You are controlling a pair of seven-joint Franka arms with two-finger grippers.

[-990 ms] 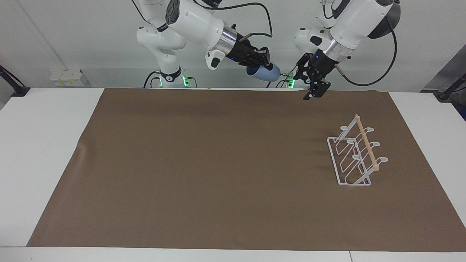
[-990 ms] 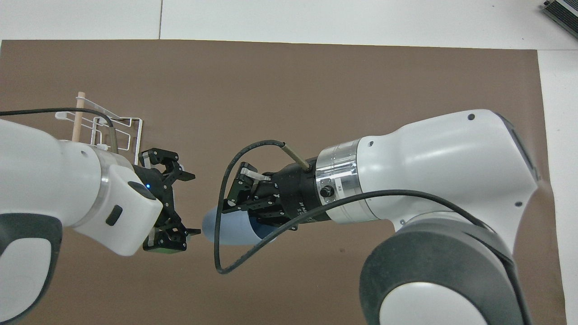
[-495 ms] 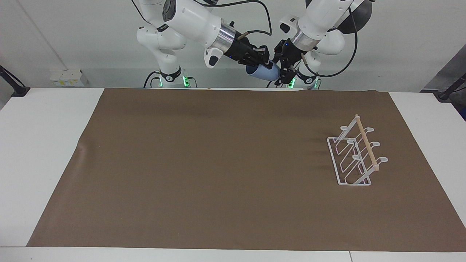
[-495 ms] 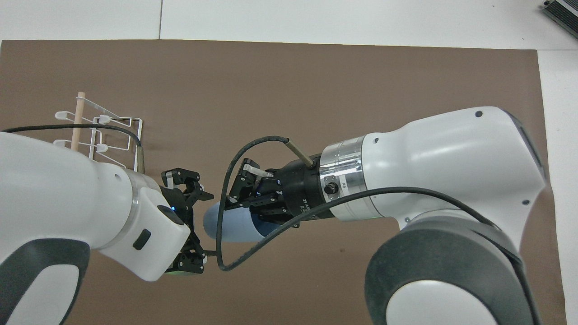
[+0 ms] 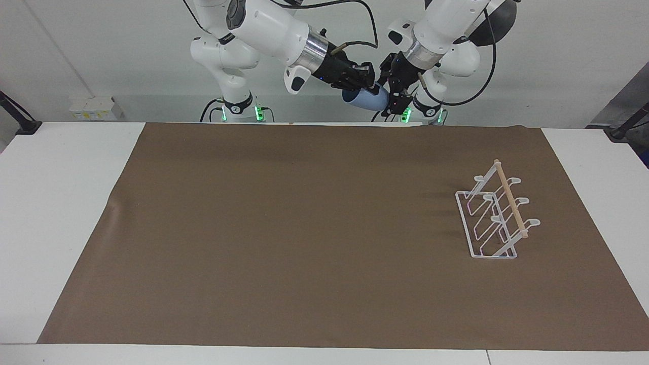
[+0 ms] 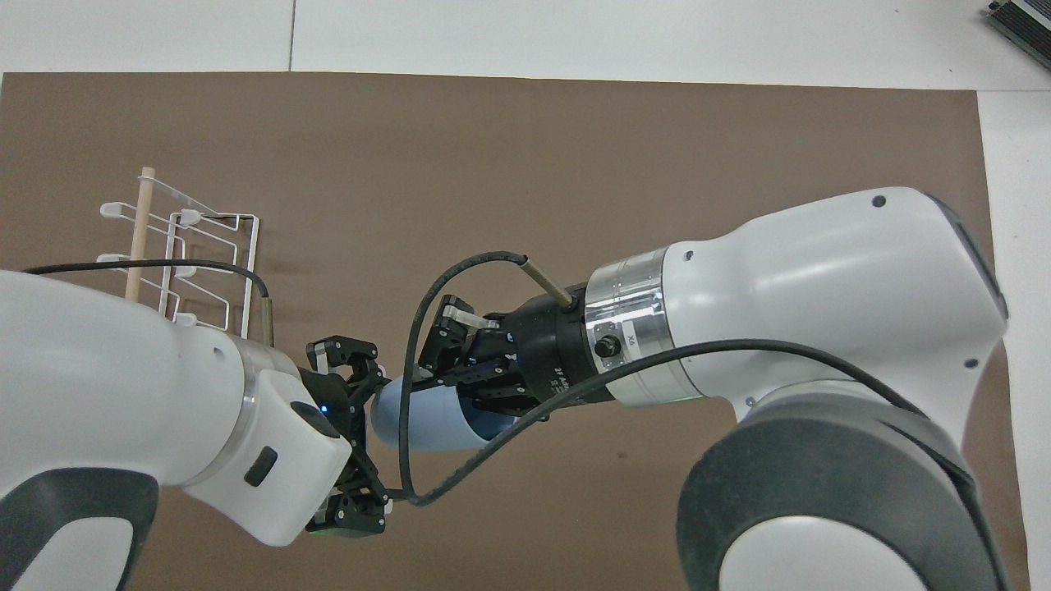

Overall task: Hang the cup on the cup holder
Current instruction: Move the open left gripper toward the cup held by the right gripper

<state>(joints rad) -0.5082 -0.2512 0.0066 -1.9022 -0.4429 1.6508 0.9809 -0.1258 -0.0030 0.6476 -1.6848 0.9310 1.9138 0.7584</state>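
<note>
The right gripper (image 5: 366, 82), its fingers clenched on the rim end of a light-blue plastic cup (image 5: 366, 99), holds the tumbler on its side in mid-air above the robots' edge of the brown mat (image 5: 314, 238). In the overhead view the same gripper (image 6: 447, 361) clamps the wider, open end of the cup (image 6: 419, 419), one finger reaching inside the mouth, while the closed base points toward the left arm. The left gripper (image 5: 394, 91) hangs right at that base with its fingers spread wide, one on each side of the cup's end; seen from above, the left gripper (image 6: 361, 439) brackets the base with its upper finger (image 6: 349, 355) and lower finger (image 6: 355, 515) well apart. Whether either finger touches the cup cannot be told. Both arms come together high over the middle of the table's robot-side edge, the two wrists nearly facing each other.

The cup holder (image 5: 497, 218), a white wire rack with looped prongs and a light wooden rod along its top, stands on the mat toward the left arm's end of the table, farther from the robots than the raised cup and well apart from both grippers. From above, the cup holder (image 6: 189, 246) is partly covered by the left arm's white forearm. No cup hangs on it.
</note>
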